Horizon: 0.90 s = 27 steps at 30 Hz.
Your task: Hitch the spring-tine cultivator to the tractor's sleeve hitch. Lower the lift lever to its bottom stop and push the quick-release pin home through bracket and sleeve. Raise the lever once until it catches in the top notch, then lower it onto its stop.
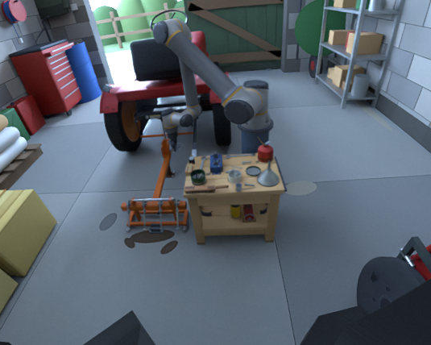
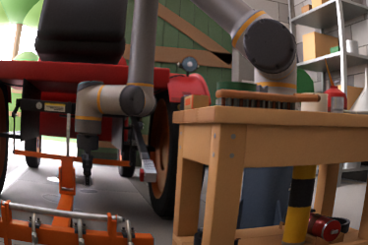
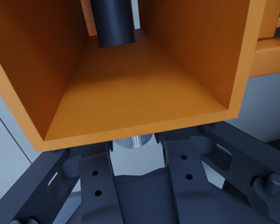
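My gripper (image 3: 134, 147) points down beside the orange U-shaped bracket (image 3: 128, 71) at the front of the cultivator's drawbar, behind the red tractor (image 1: 154, 86). It is closed on the knurled silver head of the quick-release pin (image 3: 133, 140), which shows between the fingers at the bracket's outer wall. A dark sleeve tube (image 3: 113, 22) stands inside the bracket. The spring-tine cultivator (image 1: 156, 211) rests on the floor, its drawbar (image 1: 161, 177) running up to the hitch. The lift lever (image 2: 142, 154) hangs down to the right of my gripper (image 2: 87, 171).
The wooden workbench (image 1: 234, 193) stands close on the right, covered with small tools, a funnel and a red can. The tractor's rear wheels (image 1: 122, 123) flank the hitch. Yellow boxes (image 1: 13, 229) sit far left, and a shelf rack (image 1: 354, 48) stands far right.
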### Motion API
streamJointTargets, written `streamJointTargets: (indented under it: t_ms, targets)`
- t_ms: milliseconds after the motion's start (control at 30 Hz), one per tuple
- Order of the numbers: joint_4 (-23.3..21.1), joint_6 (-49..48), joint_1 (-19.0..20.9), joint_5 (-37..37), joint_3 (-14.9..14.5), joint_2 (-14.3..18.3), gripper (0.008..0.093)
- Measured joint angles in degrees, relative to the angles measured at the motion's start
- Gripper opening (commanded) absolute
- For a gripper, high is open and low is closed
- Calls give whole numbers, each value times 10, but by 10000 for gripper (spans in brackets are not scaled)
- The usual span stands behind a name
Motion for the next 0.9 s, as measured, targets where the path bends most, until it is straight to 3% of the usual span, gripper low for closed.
streamJointTargets:
  t_ms: [233,900]
  targets:
    - [-1,0,0,0,0,0,85]
    - [-1,0,0,0,0,0,485]
